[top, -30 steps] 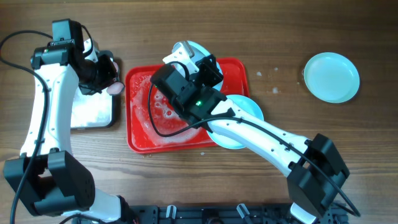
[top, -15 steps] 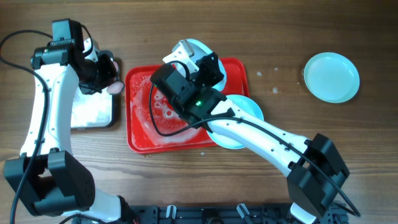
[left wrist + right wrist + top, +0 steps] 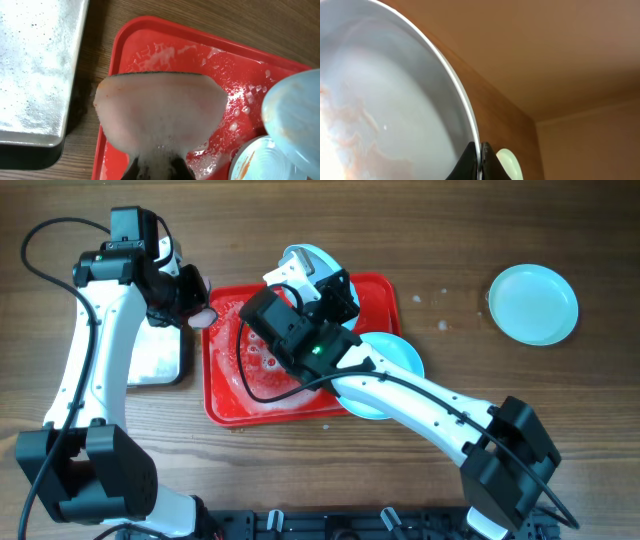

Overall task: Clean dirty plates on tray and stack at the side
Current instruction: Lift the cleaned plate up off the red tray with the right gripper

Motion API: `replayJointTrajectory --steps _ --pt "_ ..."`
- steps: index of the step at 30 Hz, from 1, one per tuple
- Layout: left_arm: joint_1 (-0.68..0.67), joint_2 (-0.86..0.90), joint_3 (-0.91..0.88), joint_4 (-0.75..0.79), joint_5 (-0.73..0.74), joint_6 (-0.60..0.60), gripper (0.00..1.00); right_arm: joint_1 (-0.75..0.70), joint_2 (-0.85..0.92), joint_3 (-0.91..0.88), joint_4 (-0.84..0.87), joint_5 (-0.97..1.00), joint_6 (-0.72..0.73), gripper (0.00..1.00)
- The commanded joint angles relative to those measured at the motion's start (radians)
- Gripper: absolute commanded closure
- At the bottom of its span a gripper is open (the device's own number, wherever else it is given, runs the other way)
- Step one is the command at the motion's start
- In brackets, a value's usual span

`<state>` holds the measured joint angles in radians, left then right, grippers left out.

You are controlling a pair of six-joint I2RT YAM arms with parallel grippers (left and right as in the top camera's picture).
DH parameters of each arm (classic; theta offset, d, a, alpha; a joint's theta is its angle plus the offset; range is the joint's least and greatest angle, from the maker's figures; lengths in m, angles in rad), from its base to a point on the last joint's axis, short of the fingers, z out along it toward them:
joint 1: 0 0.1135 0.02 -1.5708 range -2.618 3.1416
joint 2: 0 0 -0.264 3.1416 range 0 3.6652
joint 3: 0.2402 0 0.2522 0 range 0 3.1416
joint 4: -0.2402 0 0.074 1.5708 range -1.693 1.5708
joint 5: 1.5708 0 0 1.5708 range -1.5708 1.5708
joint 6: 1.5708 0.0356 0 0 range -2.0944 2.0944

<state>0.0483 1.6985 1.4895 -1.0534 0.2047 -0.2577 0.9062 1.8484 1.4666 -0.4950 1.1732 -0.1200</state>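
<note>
Clamping a plate (image 3: pixel 385 100) by its rim, the right gripper (image 3: pixel 480 157) holds it tilted over the tray's (image 3: pixel 380 300) far edge. The left gripper (image 3: pixel 190 298) grips a sudsy sponge (image 3: pixel 160 115) above the tray's left rim.

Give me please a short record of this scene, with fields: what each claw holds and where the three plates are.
left claw: shut on the sponge, sudsy, over the left edge of the tray
right claw: shut on the rim of the held plate, which has orange smears
second plate: at the tray's right near corner, partly under the right arm
third plate: alone on the table, far right
pan: left of the tray
</note>
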Motion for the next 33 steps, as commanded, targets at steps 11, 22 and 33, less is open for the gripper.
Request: replayJointTrajectory --steps 11,22,33 --pt "-0.042 0.003 -0.007 0.014 -0.016 -0.013 0.96 0.003 0.01 -0.002 0.061 0.093 -0.059 0.96" --pt "-0.042 0.003 -0.007 0.019 -0.016 -0.013 0.96 0.003 0.011 -0.002 0.3 0.249 -0.367 0.96" --pt "-0.042 0.003 -0.007 0.019 -0.016 -0.013 0.96 0.003 0.01 -0.002 0.301 0.249 -0.375 0.96"
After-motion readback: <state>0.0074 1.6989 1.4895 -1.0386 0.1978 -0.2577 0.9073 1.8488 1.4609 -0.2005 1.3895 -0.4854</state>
